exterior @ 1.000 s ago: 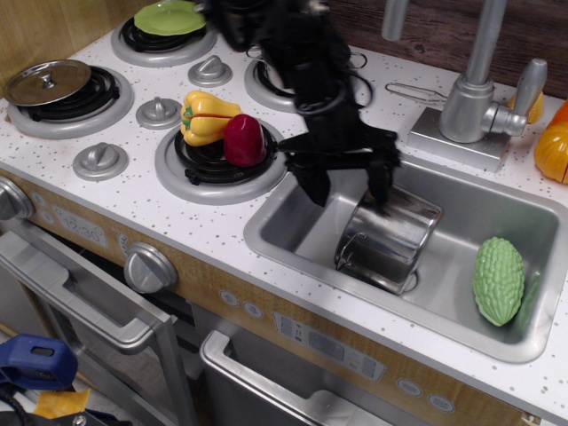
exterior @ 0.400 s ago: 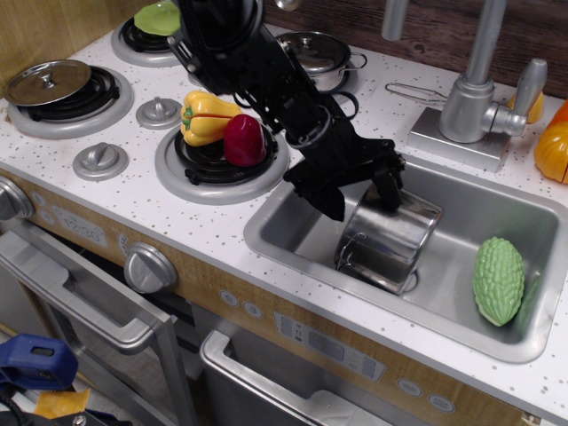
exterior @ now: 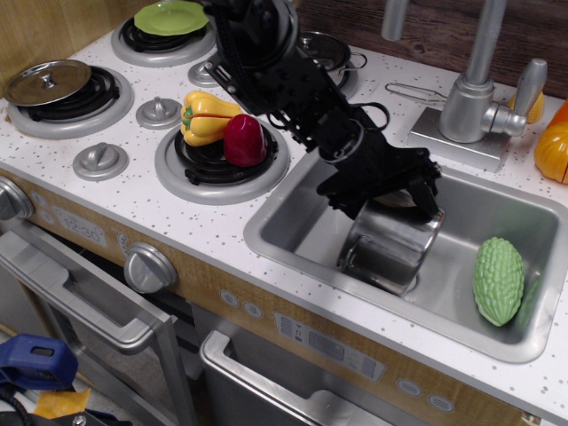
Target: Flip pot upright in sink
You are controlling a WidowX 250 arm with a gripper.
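The pot [exterior: 388,251] is a shiny steel cylinder lying tipped in the sink [exterior: 448,288], its flat base up and towards the back, with a wire loop handle low on its left side. My black gripper [exterior: 392,201] reaches in from the upper left and hangs just over the pot's upper end. It is open, with one finger at the pot's left edge and one finger [exterior: 430,197] at its right edge. I cannot tell whether the fingers touch the pot. The pot's mouth is hidden.
A green bumpy gourd [exterior: 499,280] lies at the sink's right end. The faucet [exterior: 470,93] stands behind the sink. A yellow pepper [exterior: 204,115] and a red pepper [exterior: 242,140] sit on the near burner. A lidded steel pot [exterior: 321,49] is behind my arm.
My gripper has moved right and forward, from the pot's left side to over its upper end, and now straddles it. The pot has barely moved.
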